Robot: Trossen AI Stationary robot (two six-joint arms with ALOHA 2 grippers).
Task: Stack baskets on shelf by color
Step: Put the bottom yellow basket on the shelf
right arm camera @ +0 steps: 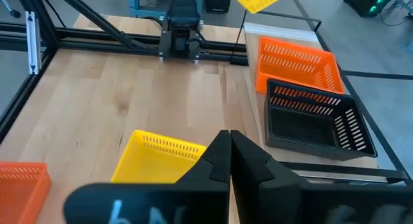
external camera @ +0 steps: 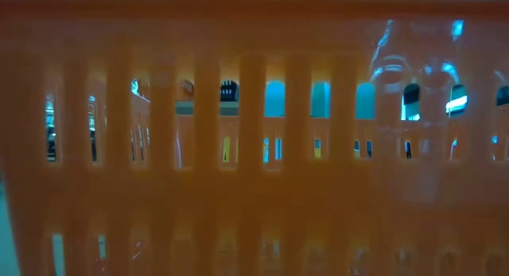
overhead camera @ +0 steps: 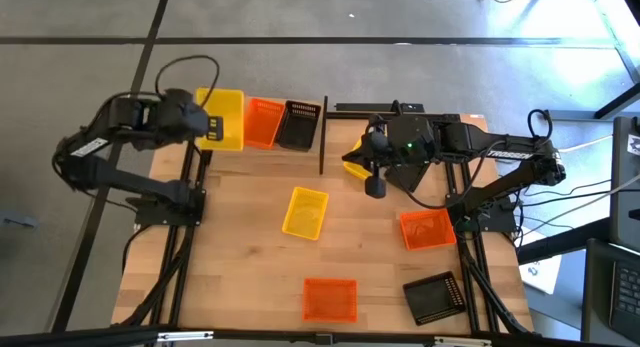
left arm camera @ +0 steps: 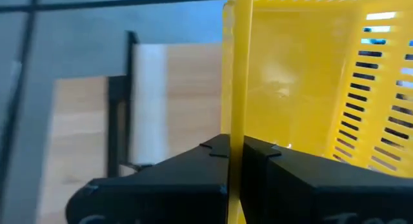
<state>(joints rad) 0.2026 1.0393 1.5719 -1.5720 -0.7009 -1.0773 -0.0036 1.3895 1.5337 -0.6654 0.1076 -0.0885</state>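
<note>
A yellow basket point(overhead camera: 222, 118) is held by the left tool point(left arm camera: 233, 161) at about ten o'clock on the desk point(overhead camera: 240, 267), the fingers clenched on the basket's rim wall so that it hangs over the shelf's left bay (presumably the bay meant for yellow). Just to its right, an orange basket point(overhead camera: 263, 122) and a black basket point(overhead camera: 298, 125) sit side by side on the shelf point(overhead camera: 323, 135), one colour to each bay. Near the desk's centre a second yellow basket point(overhead camera: 305, 212) lies loose, and at six o'clock an orange basket point(overhead camera: 330, 299) lies close to the front edge, filling the low view. The right tool point(right arm camera: 230, 164) hovers toward one o'clock with its fingers pressed together on nothing, above a third yellow basket point(right arm camera: 161, 158), probably the next pick. Further right, another orange basket point(overhead camera: 428, 228) lies at three o'clock and a black basket point(overhead camera: 436, 295) at five o'clock, both not yet stacked.
</note>
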